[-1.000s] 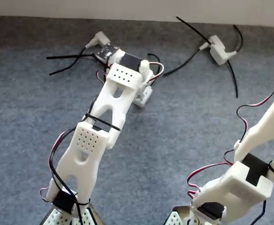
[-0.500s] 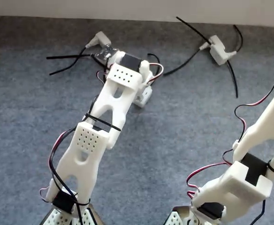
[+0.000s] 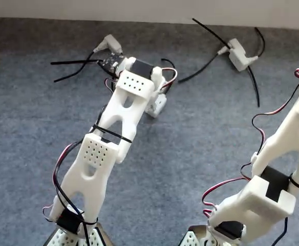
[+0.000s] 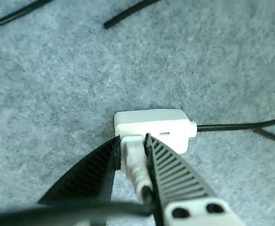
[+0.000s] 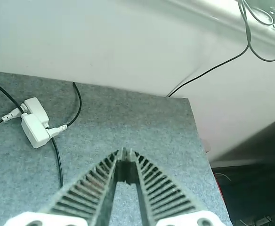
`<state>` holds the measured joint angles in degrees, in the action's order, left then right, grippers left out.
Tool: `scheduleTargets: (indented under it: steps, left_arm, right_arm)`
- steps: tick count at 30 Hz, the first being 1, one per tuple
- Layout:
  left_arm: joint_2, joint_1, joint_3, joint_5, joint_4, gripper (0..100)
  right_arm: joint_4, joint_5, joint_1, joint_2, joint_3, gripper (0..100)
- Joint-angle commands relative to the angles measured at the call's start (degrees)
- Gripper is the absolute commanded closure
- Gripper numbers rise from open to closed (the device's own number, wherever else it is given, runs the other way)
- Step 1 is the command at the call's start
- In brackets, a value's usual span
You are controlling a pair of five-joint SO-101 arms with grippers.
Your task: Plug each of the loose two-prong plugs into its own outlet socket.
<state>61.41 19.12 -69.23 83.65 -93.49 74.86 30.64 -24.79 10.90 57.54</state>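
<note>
In the left wrist view my left gripper [image 4: 132, 139] is shut on a white two-prong plug [image 4: 135, 162]. The plug's front end sits against the side of a white outlet socket block [image 4: 152, 123] on the grey carpet; the prongs are hidden. From above, that socket [image 3: 157, 104] peeks out beside the left arm's wrist [image 3: 135, 82]. A second white socket block [image 3: 238, 55] with cords attached lies at the far right, also seen from the right wrist [image 5: 34, 124]. My right gripper [image 5: 126, 152] hangs shut and empty above the carpet, well short of that block.
Another white plug [image 3: 108, 43] with black cords [image 3: 72, 64] lies at the far left near the wall. A loose black cord end [image 4: 128, 12] crosses the carpet beyond the socket. The carpet's right edge [image 5: 196, 136] drops off. The right arm [image 3: 277, 169] stands at the right edge.
The right arm has swung slightly to the left. The left arm holds nearly still on the plug.
</note>
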Motion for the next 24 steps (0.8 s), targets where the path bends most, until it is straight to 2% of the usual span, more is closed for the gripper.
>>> scheduleTargets:
  steps: [1, 9, 15, 24]
  left_arm:
    - [1.27, -0.75, -0.40, 1.05, 1.23, 99]
    - [1.27, -0.04, -0.40, 0.97, -4.04, 99]
    - [1.19, 3.47, -0.40, 0.79, -4.04, 99]
    - [1.45, 0.04, -0.40, -1.23, -2.64, 99]
  right_arm:
    - [-0.84, -0.70, 0.84, -1.01, 0.22, 99.0]
    - [-0.84, -0.70, 0.92, -1.01, 0.22, 99.0]
    - [-0.84, -0.70, 0.92, -1.01, 0.22, 99.0]
    - [-0.84, -0.70, 1.01, -1.01, 0.22, 99.0]
